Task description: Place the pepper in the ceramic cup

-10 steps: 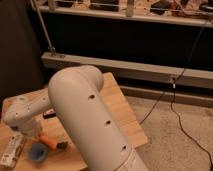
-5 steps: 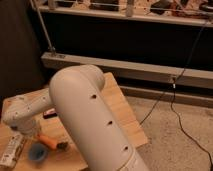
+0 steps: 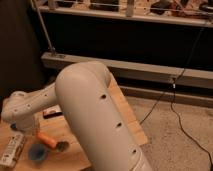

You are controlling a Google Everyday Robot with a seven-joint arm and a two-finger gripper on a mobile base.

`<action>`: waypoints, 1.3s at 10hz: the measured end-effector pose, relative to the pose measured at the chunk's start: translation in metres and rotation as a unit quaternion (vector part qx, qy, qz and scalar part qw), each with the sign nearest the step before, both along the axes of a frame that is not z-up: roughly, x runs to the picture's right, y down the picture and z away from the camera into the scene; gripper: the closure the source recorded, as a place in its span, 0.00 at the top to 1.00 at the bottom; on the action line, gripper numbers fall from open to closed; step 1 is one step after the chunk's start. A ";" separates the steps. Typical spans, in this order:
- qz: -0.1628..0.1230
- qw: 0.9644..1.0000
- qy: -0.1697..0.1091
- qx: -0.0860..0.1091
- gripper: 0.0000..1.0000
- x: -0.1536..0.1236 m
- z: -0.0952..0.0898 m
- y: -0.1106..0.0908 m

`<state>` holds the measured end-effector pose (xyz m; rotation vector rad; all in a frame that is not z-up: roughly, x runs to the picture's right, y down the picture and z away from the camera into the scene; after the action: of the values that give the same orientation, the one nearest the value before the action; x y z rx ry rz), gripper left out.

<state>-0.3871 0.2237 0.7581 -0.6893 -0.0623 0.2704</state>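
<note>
The pepper (image 3: pixel 47 140) is the small dark thing at the lower-right end (image 3: pixel 62 146) of my slanted orange gripper finger. It sits just above and to the right of the ceramic cup (image 3: pixel 37 152), a small round blue cup on the wooden table (image 3: pixel 125 112) near the front left. My gripper (image 3: pixel 28 131) hangs below the white wrist (image 3: pixel 21 107), right at the pepper's upper-left end and just above the cup. The wrist hides where the gripper and pepper meet, so I cannot tell whether the pepper is held.
My thick white arm (image 3: pixel 95 120) fills the middle and hides much of the table. A white flat packet (image 3: pixel 12 150) lies left of the cup, a bit of dark blue (image 3: pixel 15 127) shows behind it, and a small dark object (image 3: pixel 52 113) lies farther back. A black cable (image 3: pixel 175 115) runs over the floor at right.
</note>
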 end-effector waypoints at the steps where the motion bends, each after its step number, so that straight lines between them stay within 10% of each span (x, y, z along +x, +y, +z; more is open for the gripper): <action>1: 0.001 1.000 -0.004 0.003 0.43 0.001 -0.004 -0.003; 13: 0.012 0.999 -0.045 0.025 0.43 0.008 -0.047 -0.027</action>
<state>-0.3786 0.1970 0.7110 -0.6519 -0.1622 0.2599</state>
